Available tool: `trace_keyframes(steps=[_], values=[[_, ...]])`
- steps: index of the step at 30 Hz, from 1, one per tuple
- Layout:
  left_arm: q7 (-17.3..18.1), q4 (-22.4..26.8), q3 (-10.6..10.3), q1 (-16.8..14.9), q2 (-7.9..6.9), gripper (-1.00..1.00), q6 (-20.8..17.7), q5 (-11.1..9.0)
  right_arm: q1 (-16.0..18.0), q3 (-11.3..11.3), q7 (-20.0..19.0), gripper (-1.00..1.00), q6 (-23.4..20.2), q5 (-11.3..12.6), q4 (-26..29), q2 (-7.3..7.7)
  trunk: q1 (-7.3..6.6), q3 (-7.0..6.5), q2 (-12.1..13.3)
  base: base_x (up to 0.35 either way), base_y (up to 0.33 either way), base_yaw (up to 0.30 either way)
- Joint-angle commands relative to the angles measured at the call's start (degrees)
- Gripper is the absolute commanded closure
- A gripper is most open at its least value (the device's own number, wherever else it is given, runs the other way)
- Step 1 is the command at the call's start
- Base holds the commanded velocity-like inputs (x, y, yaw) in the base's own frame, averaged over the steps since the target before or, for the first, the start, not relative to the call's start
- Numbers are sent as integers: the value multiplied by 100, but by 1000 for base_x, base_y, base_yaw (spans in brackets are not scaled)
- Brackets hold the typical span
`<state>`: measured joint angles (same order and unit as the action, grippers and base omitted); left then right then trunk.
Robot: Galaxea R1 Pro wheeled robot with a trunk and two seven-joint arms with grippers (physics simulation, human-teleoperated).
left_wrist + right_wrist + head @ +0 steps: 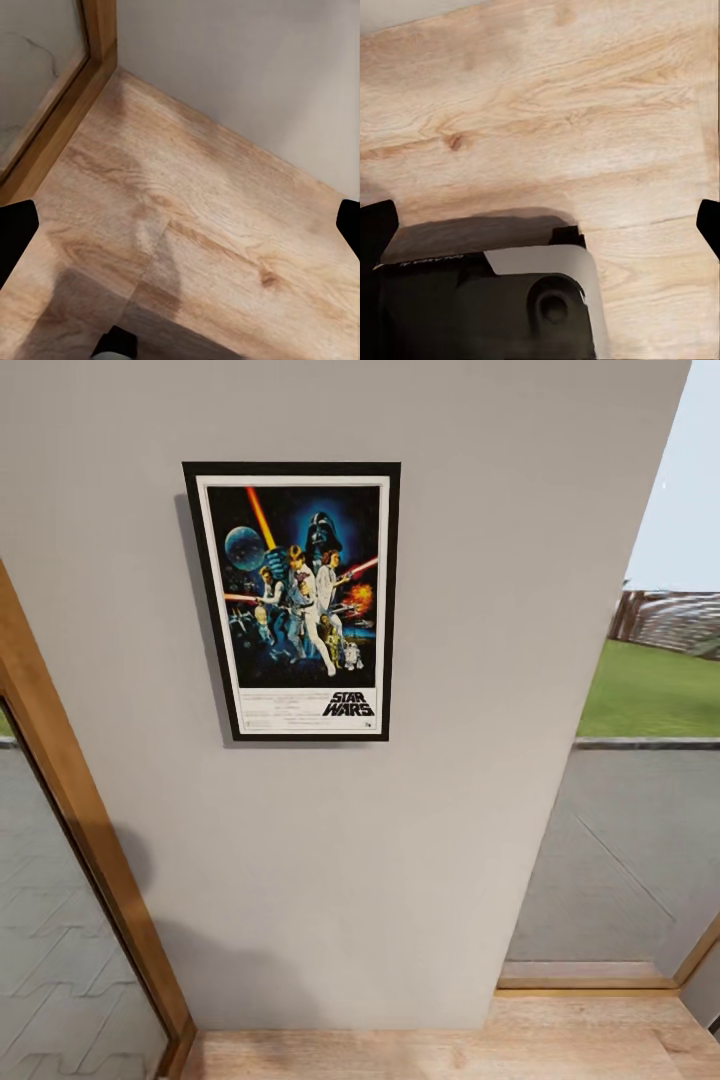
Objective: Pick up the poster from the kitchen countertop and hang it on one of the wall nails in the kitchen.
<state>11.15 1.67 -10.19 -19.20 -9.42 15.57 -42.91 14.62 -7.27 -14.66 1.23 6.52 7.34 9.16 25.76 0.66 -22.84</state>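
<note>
Currently hanging flat against the grey wall [420, 840]: the poster [295, 600], upright with a slight lean, toward 11 o'clock from the centre of the head view. Black frame, white inner border, dark blue artwork with figures and two glowing blades. Legible at the foot of the print: "STAR WARS" in black block letters at about 5 o'clock within the frame; finer credit lines to its left too small to read. Thin shadow along the frame's left edge and bottom.

No containers visible in any view.

Wooden door frame [85, 830] running diagonally at 8 o'clock of the head view, glass pane beyond it showing grey paving. Tall window [640, 780] at 3 o'clock, with grass and a paved strip outside. Wood floor [450, 1050] at 6 o'clock along the wall base.

Left gripper [180, 225]: dark fingertips [15, 232] at opposite edges of the left wrist view, spread wide, nothing between them, wood planks and a wall corner below.

Right gripper [540, 225]: dark fingertips [376, 229] likewise far apart and bare, above wood floor, with the robot base [487, 307], dark with a pale panel, at the near edge.
</note>
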Motion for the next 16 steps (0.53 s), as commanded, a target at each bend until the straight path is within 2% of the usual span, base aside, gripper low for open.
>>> trace_keyframes(steps=[1, 7, 8, 16], values=[[11, -11, -45, -4, 3, -100, 16, -60, 6, -25, -6, -100, 10, 60, -227, 0, 3, 6, -8, 0, 0, 0], [-13, -13, -44, -4, 10, -100, 16, -60, 3, -30, 43, -100, 2, 59, -760, 9, 3, 6, -8, 0, 0, 0], [-15, -10, -44, -4, 10, -100, 16, -60, 4, -27, 45, -100, 2, 74, -825, -33, 3, 6, -8, 0, 0, 0], [-16, -4, -51, -4, 11, -100, 16, -60, 5, -30, 48, -100, 5, 69, -856, -79, 3, 6, -8, 0, 0, 0]])
